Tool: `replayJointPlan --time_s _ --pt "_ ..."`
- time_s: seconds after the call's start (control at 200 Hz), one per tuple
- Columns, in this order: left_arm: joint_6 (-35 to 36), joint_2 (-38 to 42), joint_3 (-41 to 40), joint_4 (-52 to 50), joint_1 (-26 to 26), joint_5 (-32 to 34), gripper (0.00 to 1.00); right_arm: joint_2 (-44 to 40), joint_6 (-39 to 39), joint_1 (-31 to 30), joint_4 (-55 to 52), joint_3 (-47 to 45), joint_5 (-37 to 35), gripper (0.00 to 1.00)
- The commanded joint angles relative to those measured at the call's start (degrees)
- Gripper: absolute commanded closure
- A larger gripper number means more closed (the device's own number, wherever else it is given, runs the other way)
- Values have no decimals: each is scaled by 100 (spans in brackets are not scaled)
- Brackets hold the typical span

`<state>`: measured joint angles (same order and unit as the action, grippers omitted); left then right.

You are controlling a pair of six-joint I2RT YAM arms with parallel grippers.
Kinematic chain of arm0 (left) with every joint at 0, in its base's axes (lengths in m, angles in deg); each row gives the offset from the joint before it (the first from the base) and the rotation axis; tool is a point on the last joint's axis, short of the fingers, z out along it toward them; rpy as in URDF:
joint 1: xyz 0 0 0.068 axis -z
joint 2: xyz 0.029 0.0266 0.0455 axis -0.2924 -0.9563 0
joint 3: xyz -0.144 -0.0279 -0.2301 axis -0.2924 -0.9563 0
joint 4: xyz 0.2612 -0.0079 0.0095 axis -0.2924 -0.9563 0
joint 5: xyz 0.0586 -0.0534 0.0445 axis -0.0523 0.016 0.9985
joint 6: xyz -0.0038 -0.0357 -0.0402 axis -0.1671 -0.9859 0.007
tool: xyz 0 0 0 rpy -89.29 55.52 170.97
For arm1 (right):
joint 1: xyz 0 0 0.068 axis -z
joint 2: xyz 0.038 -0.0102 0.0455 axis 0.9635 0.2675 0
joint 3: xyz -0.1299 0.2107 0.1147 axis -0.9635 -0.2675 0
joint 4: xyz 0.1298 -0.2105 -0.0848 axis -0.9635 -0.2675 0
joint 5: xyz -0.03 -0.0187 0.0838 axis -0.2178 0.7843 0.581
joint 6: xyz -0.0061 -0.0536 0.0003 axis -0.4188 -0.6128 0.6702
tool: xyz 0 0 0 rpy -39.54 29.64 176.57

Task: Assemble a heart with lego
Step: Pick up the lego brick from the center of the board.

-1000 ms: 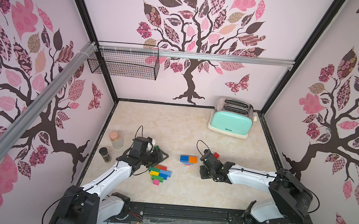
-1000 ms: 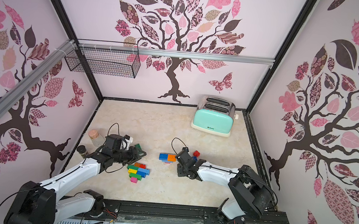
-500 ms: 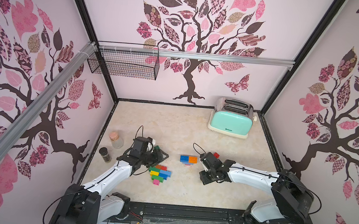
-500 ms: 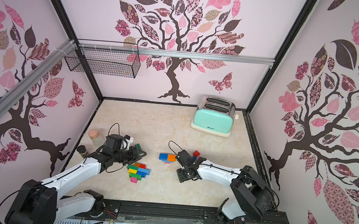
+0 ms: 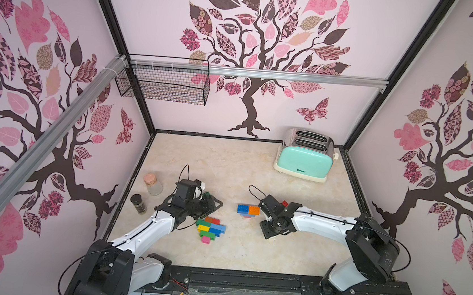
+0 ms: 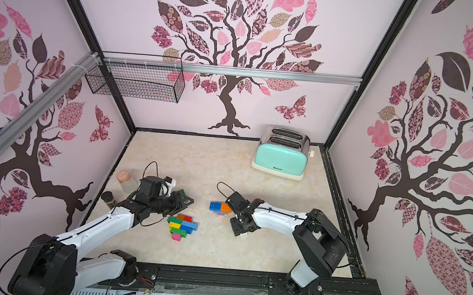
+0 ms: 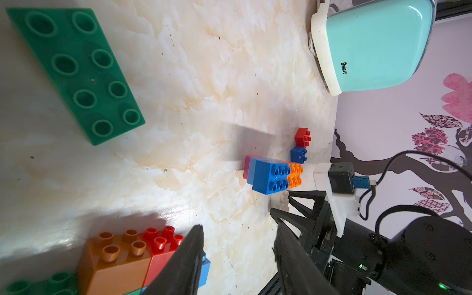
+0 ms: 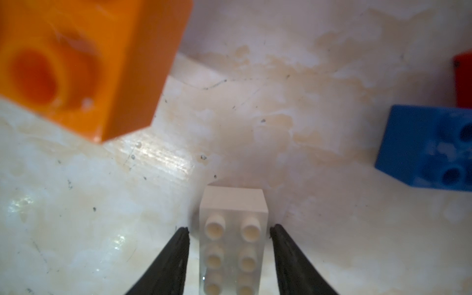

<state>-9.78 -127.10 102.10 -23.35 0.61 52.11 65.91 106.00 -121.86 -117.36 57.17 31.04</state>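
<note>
Astride white brick (image 8: 233, 201), right gripper (image 8: 229, 227) spread: pinch long sides squarely, lift, carry to heart (image 5: 210, 228) at 9 o'clock, by spread, empty left gripper (image 7: 238, 229).

white-linked, black-jointed arms (image 5: 321, 221) with thin black cables (image 7: 408, 152); left pincer (image 7: 238, 229) and right pincer (image 8: 229, 228) are black.

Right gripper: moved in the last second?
Yes, slightly: in a top view the right gripper has turned a little. Its jaws now flank a white brick.
</note>
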Motion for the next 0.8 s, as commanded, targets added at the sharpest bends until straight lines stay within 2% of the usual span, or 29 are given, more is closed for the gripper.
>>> replayJointPlan --time_s 0.0,0.195,0.405,0.52,0.63,0.795 --pt "6 -39 -66 142 -44 -27 51 93 63 0 -273 222 -241 47" --pt "7 -74 -69 186 -64 -69 51 166 14 0 -366 386 -300 49" --pt "35 -137 -42 201 -64 -124 51 308 -59 -8 -428 484 -171 58" --pt "44 -154 -33 205 -60 -124 51 344 -68 -9 -458 511 -126 67" --pt "49 -191 -25 229 -64 -149 51 336 -126 -17 -521 555 -141 69" --pt "129 -331 39 238 -56 -344 51 159 -721 -20 -595 731 -56 70"
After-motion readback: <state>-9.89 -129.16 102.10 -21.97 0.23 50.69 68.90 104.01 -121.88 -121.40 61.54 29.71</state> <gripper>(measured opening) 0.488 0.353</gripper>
